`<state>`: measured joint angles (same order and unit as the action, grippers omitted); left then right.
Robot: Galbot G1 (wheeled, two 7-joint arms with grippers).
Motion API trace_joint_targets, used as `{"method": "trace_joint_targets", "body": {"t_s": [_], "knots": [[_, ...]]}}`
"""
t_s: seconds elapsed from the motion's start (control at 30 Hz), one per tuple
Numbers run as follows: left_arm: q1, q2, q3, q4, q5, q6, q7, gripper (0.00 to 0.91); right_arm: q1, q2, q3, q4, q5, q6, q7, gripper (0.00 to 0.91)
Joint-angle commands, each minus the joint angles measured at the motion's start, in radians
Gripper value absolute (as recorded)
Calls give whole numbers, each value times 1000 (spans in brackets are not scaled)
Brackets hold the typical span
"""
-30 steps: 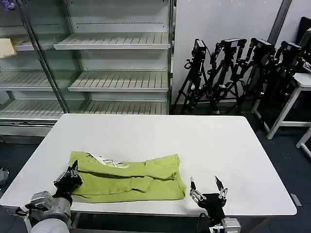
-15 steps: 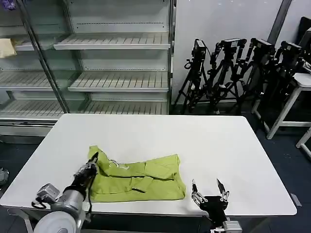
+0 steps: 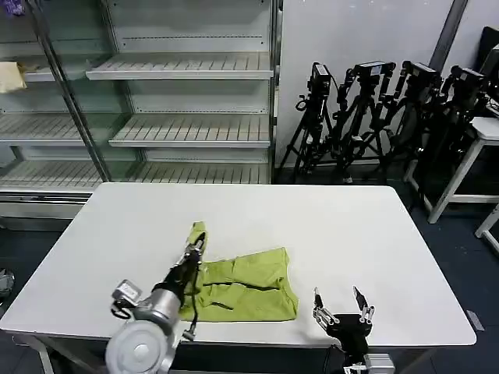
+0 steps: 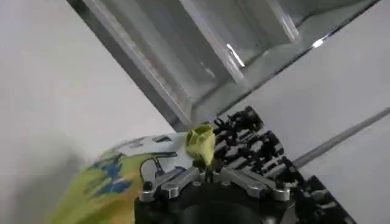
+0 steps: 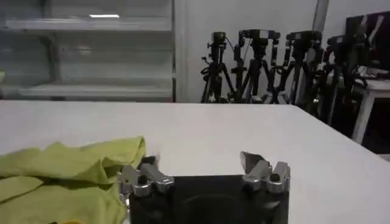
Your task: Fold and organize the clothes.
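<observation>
My left claw (image 3: 195, 253) was clamped on a thin pinch of the shirt (image 3: 249, 284), lifted toward 12 o'clock. Right claw (image 3: 341, 307) sat open at 5 o'clock of it. Risk as I judged it: the pinch slipping, or the fold dragging the bundle askew.

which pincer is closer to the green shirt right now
Left. The left pincer is shut on the shirt, lifting its left end over the rest. The right pincer is open at the table's near edge, just right of the shirt, not touching.
</observation>
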<state>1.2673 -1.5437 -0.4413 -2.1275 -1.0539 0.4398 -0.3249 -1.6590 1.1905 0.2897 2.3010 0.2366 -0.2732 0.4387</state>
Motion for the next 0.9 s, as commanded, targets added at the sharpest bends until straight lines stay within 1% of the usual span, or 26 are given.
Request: {"method": "trace_joint_targets", "body": {"t_s": [0.03, 0.23, 0.43, 0.9], "knots": [[-40, -77, 116, 87, 57, 6, 6, 30, 0, -6, 17, -1, 8, 1, 0, 907], [-38, -96, 162, 122, 104, -2, 5, 30, 5, -11, 28, -3, 19, 1, 1, 907], [-68, -102, 189, 183, 167, -14, 14, 30, 12, -12, 27, -9, 22, 1, 2, 907], [-59, -104, 243, 186, 230, -14, 19, 30, 26, -11, 27, -15, 28, -2, 6, 907]]}}
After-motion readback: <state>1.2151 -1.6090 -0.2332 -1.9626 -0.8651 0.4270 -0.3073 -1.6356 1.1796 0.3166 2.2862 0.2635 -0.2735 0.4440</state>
